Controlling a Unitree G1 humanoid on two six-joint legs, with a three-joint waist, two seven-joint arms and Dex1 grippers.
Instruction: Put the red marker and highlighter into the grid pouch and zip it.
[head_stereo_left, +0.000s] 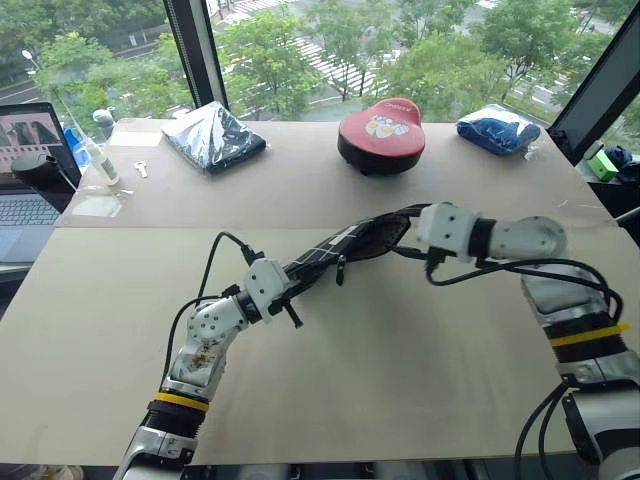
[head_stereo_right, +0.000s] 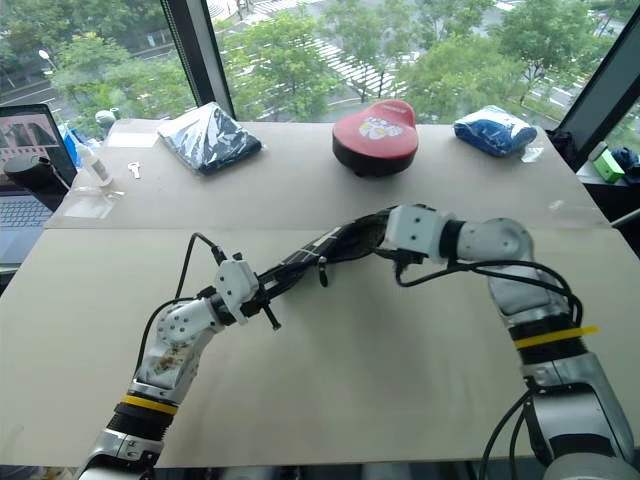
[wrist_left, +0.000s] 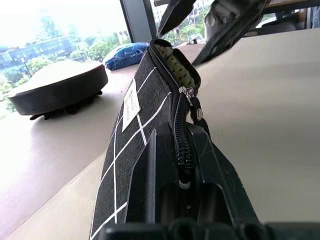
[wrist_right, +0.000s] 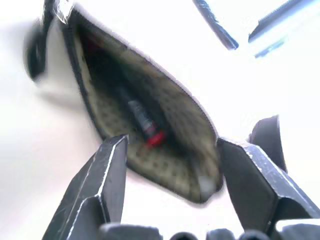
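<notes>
1. Left gripper (head_stereo_left: 283, 292) sits low and left of centre in the left eye view, fingers clenched on the near end of the grid pouch (head_stereo_left: 335, 252); the left wrist view shows both fingers pinching the zipper edge.
2. Up off the table (head_stereo_left: 400, 380) goes the pouch, stretched as a slanted strip from the left gripper toward the right one, just above the frame's centre.
3. Zipper pull (wrist_left: 192, 100) hangs partway along the track in the left wrist view, with the far stretch of the mouth gaping and a white label (wrist_left: 131, 104) on the pouch's side.
4. Right gripper (wrist_right: 172, 150) is at the pouch's far, open end, fingers spread wide either side of the mouth and gripping nothing.
5. Inside that mouth, the right wrist view catches the red marker (wrist_right: 147, 127) lying on the dotted lining.
6. Highlighter: cannot tell where it is.
7. Along the far edge of the table, upper part of the frame: a dark wrapped bundle (head_stereo_left: 213, 136), a red cushion-like case (head_stereo_left: 381, 134), a blue packet (head_stereo_left: 499, 129).
8. Laptop (head_stereo_left: 30, 170) at the upper left edge.
</notes>
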